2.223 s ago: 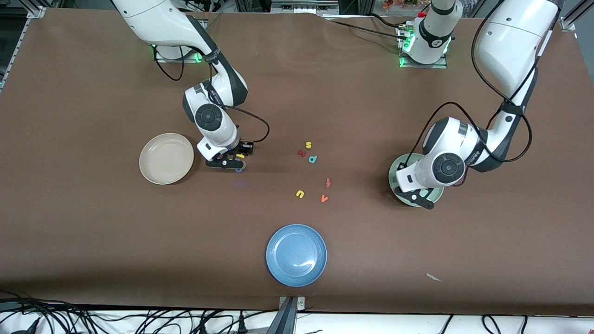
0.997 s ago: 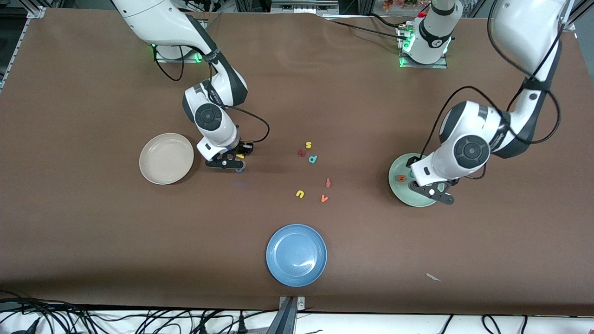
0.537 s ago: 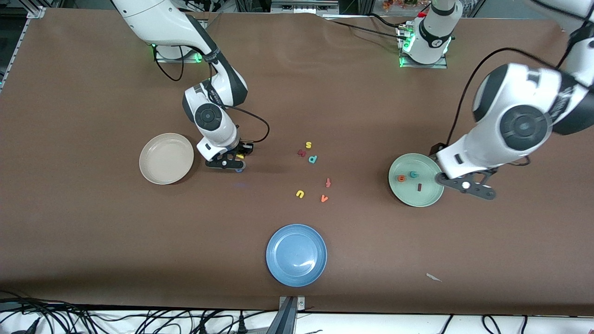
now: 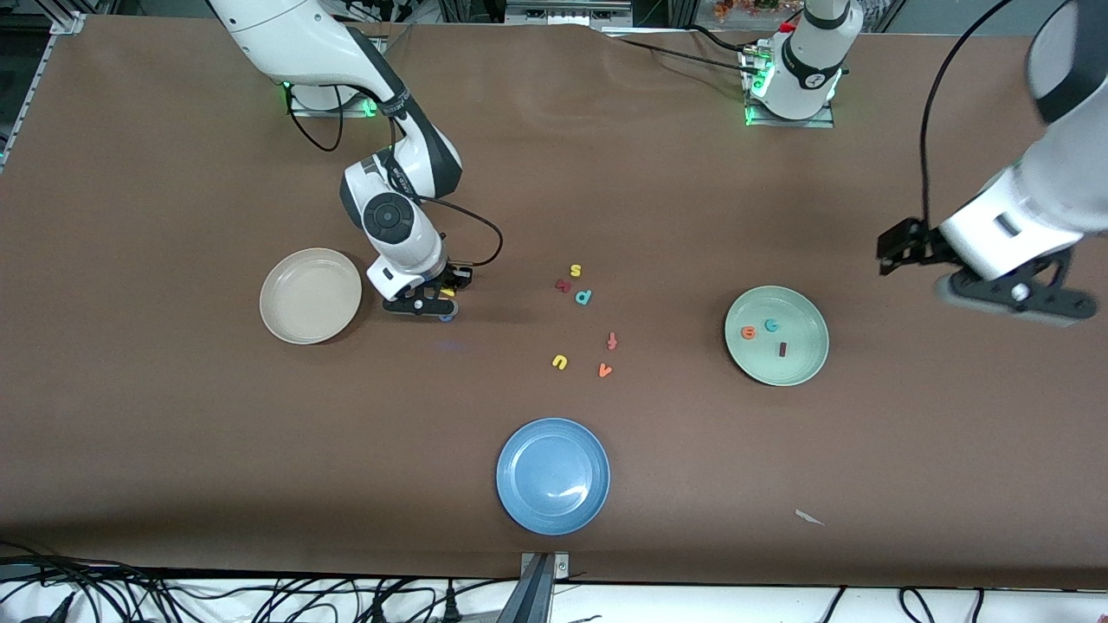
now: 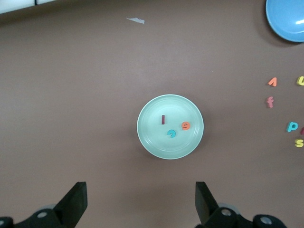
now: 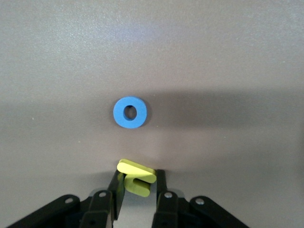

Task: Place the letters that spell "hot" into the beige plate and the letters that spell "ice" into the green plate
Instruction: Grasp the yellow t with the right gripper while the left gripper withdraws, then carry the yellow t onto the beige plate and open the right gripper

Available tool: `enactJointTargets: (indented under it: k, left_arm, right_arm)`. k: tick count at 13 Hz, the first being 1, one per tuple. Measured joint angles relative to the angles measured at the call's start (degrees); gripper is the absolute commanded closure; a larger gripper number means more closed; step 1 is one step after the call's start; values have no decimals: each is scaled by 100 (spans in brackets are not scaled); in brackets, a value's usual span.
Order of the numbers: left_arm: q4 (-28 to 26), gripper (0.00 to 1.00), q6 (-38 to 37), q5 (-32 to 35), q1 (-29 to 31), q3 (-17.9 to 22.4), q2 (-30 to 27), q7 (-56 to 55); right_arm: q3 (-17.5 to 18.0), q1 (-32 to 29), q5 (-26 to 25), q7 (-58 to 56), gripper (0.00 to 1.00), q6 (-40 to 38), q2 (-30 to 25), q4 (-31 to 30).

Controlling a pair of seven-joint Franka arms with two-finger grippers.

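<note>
My right gripper [image 4: 433, 305] is low over the table beside the beige plate [image 4: 310, 295], which holds nothing. It is shut on the yellow h [image 6: 137, 178], which sits tilted between its fingers. The blue o [image 6: 130, 112] lies flat just clear of the fingertips, nearer the front camera [image 4: 446, 317]. The red f [image 4: 612, 340] lies mid-table among loose letters. The green plate [image 4: 796, 368] holds the orange e [image 4: 749, 332], teal c [image 4: 770, 325] and dark red i [image 4: 782, 349]. My left gripper [image 4: 1014, 297] hangs open and empty, raised over bare table beside the green plate [image 5: 152, 137].
A blue plate [image 4: 553, 475] sits near the front edge. Loose mid-table letters: yellow s [image 4: 575, 271], a dark red letter [image 4: 563, 285], teal p [image 4: 583, 297], yellow u [image 4: 559, 362], orange v [image 4: 605, 370]. A white scrap [image 4: 809, 517] lies near the front edge.
My left arm has risen off the green plate and swung toward its own end of the table, uncovering the i, c and e. The right gripper has closed in on the yellow h.
</note>
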Motion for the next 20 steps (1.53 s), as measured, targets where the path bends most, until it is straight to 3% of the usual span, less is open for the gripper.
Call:
enactJointTargets:
  k: [6, 11, 13, 16, 20]
  left_arm:
    - [-466, 0, 124, -50, -160, 348, -770, 1]
    - [-583, 0, 117, -69, -174, 529, -870, 167]
    - [-583, 0, 95, -70, -181, 528, -872, 168]
    - [-582, 0, 95, -72, -203, 527, -889, 177]
    - [-583, 0, 91, -298, -168, 560, -894, 185]
  right_arm:
    - [-25, -2, 0, 0, 72, 5, -29, 37]
    - [-236, -8, -1, -9, 72, -639, -308, 249]
    - [-556, -10, -10, -261, 72, -1172, -549, 366]
    - [-1420, -33, -19, -1350, 72, -2019, -865, 411]
    - [-2513, -120, -18, -2956, 71, -2235, -826, 271]
